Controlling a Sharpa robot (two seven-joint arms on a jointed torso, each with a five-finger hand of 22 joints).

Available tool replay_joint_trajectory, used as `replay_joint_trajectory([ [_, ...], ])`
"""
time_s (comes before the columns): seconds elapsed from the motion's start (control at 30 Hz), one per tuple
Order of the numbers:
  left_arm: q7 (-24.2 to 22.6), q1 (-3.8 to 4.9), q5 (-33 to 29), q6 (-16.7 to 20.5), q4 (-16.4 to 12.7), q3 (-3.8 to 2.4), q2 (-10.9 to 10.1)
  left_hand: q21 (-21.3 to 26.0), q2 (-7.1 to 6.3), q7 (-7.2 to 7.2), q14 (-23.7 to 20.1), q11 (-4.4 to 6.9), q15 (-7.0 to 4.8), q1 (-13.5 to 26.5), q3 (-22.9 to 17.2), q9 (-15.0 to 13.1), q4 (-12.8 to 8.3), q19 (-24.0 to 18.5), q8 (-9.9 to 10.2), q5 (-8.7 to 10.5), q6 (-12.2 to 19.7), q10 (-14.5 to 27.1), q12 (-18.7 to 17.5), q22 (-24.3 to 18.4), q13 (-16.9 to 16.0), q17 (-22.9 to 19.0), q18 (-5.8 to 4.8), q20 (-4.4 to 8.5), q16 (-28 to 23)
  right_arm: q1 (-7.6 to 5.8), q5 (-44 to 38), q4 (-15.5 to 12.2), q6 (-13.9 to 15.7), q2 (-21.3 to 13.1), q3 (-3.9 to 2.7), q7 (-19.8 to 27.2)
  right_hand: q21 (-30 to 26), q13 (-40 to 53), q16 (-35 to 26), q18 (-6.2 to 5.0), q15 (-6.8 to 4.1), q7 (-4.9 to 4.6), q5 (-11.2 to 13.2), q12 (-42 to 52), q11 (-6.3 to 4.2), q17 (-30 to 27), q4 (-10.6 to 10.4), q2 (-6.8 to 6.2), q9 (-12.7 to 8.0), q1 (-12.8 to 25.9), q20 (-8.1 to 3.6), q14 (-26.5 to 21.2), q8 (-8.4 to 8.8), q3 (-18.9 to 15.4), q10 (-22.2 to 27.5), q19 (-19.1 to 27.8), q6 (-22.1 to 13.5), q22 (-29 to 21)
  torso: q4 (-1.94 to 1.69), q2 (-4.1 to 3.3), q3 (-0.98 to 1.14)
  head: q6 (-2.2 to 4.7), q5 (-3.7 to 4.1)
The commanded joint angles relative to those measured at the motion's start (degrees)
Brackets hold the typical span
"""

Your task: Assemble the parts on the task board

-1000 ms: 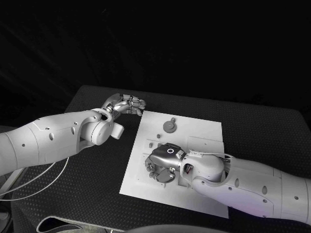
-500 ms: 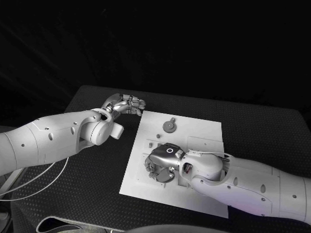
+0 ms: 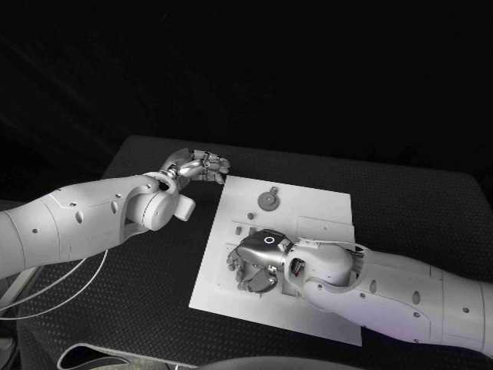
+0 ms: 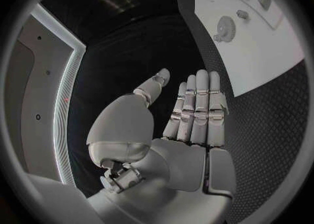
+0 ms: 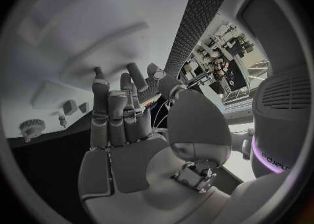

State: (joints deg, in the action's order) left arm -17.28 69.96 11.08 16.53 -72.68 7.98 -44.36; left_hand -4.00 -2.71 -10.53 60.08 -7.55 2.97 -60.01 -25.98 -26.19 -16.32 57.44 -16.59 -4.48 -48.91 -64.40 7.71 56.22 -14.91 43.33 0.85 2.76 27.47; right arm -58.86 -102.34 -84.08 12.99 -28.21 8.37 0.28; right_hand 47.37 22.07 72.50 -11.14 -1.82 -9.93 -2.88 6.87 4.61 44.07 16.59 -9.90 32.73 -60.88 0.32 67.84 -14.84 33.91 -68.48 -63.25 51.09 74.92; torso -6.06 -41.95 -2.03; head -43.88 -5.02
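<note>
The white task board (image 3: pixel 313 223) lies in the middle of the black table. A grey gear-like round part (image 3: pixel 269 200) sits on its far half, and small parts (image 3: pixel 250 220) lie just nearer than it. My right hand (image 3: pixel 258 262) hovers palm down over the board's near middle and hides what is beneath it. In the right wrist view its fingers (image 5: pixel 111 114) stretch toward the board with a small grey cylinder seen between fingertips and thumb. My left hand (image 3: pixel 199 165) hangs off the board at its far left corner, fingers (image 4: pixel 196 109) straight and together, holding nothing. The gear (image 4: pixel 225 26) lies to their right.
Black textured table mat (image 3: pixel 125 308) surrounds the board on all sides. Cables (image 3: pixel 47 297) trail under my left arm at the near left. The board's right half (image 3: pixel 324 308) is partly covered by my right forearm.
</note>
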Motion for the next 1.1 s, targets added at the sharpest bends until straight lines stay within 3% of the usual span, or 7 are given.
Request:
replay_joint_trajectory([
  [0.03,-0.3,0.06,0.1,-0.9,-0.1,-0.05,0.1,0.0,0.18,0.04,-0.1,0.14,0.02,0.3,0.1,0.1,0.0,-0.4,-0.4,0.15,-0.1,0.4,-0.3,-0.1,0.1,0.1,-0.55,-0.07,-0.2,0.17,0.9,0.1,0.0,0.0,0.13,0.6,-0.4,-0.1,0.2,-3.86,0.13,0.09,0.1,-0.2,0.09,0.1,0.0,-0.22,-0.1,0.1,0.08,-0.2,0.29,-0.5,0.3,0.4,-0.4,1.0,0.01,-0.02,0.05,0.06,0.05],
  [0.37,-0.3,0.06,0.1,-0.9,0.0,-0.05,0.1,0.0,0.16,0.06,-0.1,0.14,0.02,0.3,0.1,0.1,0.0,-0.4,-0.4,0.15,-0.1,0.4,-0.3,-0.1,0.1,0.1,-0.54,-0.07,-0.2,0.17,1.5,-1.0,2.8,-1.0,0.12,0.5,-0.2,0.0,0.4,-3.86,0.11,0.08,0.1,-0.2,0.07,0.1,0.0,-0.09,0.0,-0.3,0.04,-0.1,0.28,-0.9,0.2,0.3,-0.5,1.0,-0.02,0.0,0.06,0.08,0.15],
  [0.57,-0.3,0.06,0.1,-1.1,0.3,-0.04,0.0,0.0,0.11,0.06,-0.1,0.13,0.02,0.4,0.2,0.1,0.0,-0.4,-0.4,0.16,-0.1,0.4,-0.3,-0.1,0.1,0.1,-0.55,-0.07,-0.3,0.06,3.2,-2.7,4.7,-2.8,-0.03,1.8,-0.1,-0.3,0.8,-3.86,0.62,-0.62,0.1,-1.1,0.61,0.2,-0.3,-2.01,-0.4,0.2,-0.03,0.1,1.18,-1.9,1.7,-0.1,-2.1,0.9,-0.02,0.04,0.03,0.33,0.53],
  [0.7,-0.2,0.06,0.0,-1.0,0.6,-0.04,0.0,0.0,0.03,0.06,-0.1,0.12,0.03,0.4,0.2,0.1,0.0,-0.4,-0.4,0.18,-0.1,0.5,-0.4,-0.1,0.1,0.1,-0.56,-0.08,-0.3,-1.14,4.6,-3.4,5.6,-3.9,-0.37,2.2,0.1,-0.3,1.1,-3.86,0.86,-0.85,0.1,-1.4,0.85,0.2,-0.7,-2.71,-0.5,1.7,-0.03,0.4,1.35,-2.8,2.2,-0.4,-2.6,0.9,0.07,0.02,0.06,0.71,0.81],
  [0.8,0.1,0.06,-0.1,-1.1,0.7,-0.04,0.0,0.0,-0.01,0.05,-0.1,0.1,0.04,0.5,0.3,0.1,0.0,-0.4,-0.4,0.19,-0.1,0.5,-0.4,-0.1,0.1,0.1,-0.56,-0.09,-0.3,-2.4,6.7,-4.0,7.0,-5.0,-0.48,3.0,0.1,-0.3,1.2,-3.86,0.91,-0.94,0.1,-1.5,0.91,0.2,-1.2,-2.66,-0.5,2.8,-0.08,0.4,1.43,-3.3,2.3,-0.5,-2.8,0.9,0.2,0.09,0.12,1.41,1.29],
  [1.03,-0.2,0.05,-0.3,-1.0,1.1,-0.03,0.3,0.1,-0.14,0.02,-0.2,0.04,0.07,1.2,0.5,0.2,0.2,-0.4,-0.4,0.26,0.0,0.6,-0.4,-0.1,0.1,0.1,-0.58,-0.11,-0.4,-4.32,10.8,-6.0,6.9,-8.1,-2.74,3.4,0.1,-0.1,1.4,-3.86,0.81,-0.96,0.1,-1.4,0.81,0.2,-2.3,-2.02,-0.5,4.2,-0.41,0.6,1.41,-3.5,2.1,-1.0,-3.0,0.7,0.45,0.11,0.25,2.6,2.48],
  [1.1,-0.4,0.04,-0.4,-1.0,1.5,-0.03,0.6,0.0,-0.16,0.01,-0.2,0.04,0.06,1.2,0.6,0.2,0.2,-0.4,-0.4,0.28,0.0,0.6,-0.4,-0.2,0.1,0.2,-0.57,-0.11,-0.4,-6.01,15.9,-6.6,5.8,-9.8,-3.0,3.3,0.3,0.6,1.4,-3.86,0.36,-0.76,0.1,-0.5,0.35,0.1,-2.4,-1.31,-0.4,4.2,-0.68,0.6,1.2,-3.5,1.0,-1.4,-2.7,0.7,0.65,0.18,0.34,2.91,2.79],
])
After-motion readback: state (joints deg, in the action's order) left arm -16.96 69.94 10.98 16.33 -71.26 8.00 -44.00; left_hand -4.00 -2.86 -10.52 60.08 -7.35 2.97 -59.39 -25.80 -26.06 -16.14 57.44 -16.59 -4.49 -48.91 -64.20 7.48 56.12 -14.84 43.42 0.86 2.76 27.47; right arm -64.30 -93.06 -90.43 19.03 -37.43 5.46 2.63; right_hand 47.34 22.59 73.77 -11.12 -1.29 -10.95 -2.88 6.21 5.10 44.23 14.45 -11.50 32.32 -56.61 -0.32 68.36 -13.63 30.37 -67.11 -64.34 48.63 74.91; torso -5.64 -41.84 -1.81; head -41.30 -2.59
